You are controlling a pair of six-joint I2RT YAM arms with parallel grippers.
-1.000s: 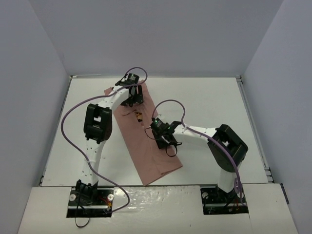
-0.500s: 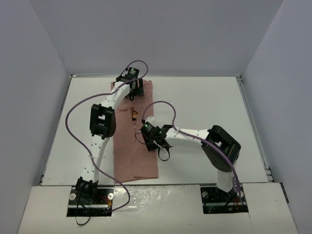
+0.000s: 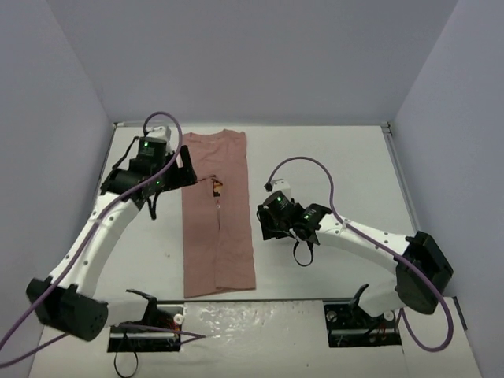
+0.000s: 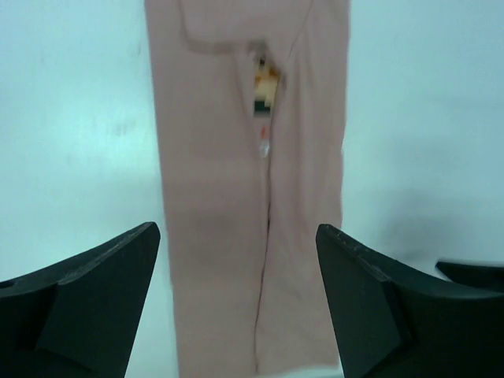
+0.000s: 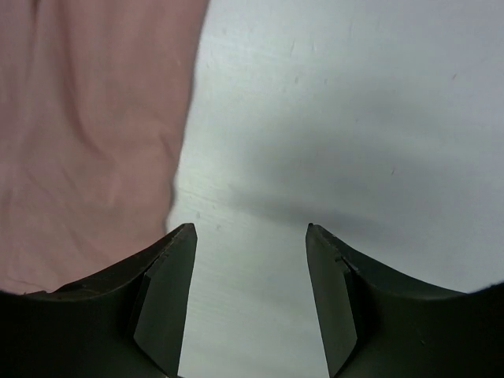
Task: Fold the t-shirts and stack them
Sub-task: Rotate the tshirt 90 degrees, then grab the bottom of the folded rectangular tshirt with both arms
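Left gripper [image 4: 236, 235] has pulled off toward the left side of the white table [image 3: 339, 165], jaws wide and empty. The dusty-pink cotton t-shirt [image 3: 218, 228], skewed a second ago, now lies as a straight lengthwise-folded strip left of table centre, and the right gripper [image 5: 249, 228] has let go too, jaws apart over bare table near centre. Long fold looks done, cross folds next I'd judge; chest print is half tucked in the fold and blurry, sleeves hidden.

Robotics laboratory test cell. Evidence: a plain white tabletop [image 3: 339, 157] enclosed on three sides by bare pale-grey panel walls [image 3: 252, 63]. A white-and-black jointed left arm [image 3: 98, 235] and matching right arm [image 3: 364, 234] are bolted at its near edge, trailing loose purple cables [image 3: 303, 161].
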